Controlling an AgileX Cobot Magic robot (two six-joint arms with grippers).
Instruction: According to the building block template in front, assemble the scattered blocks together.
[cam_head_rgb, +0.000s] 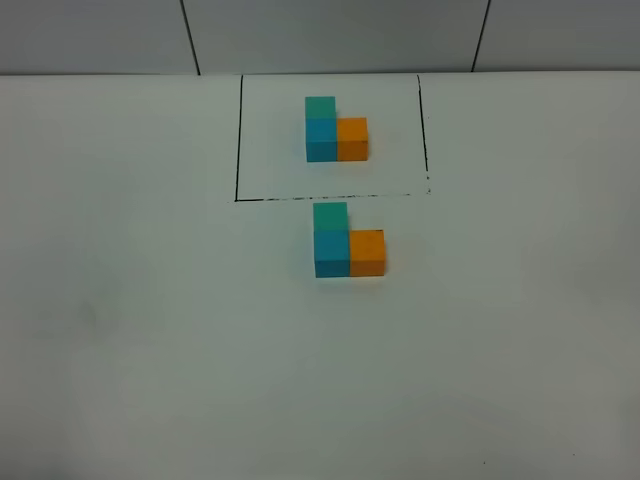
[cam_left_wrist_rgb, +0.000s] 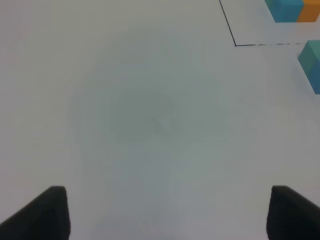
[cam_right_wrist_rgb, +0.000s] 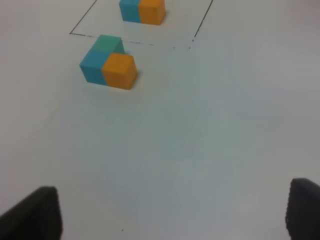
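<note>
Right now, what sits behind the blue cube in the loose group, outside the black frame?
A green cube touches the back of the blue cube, just short of the frame line. Their shared faces are hidden.
</note>
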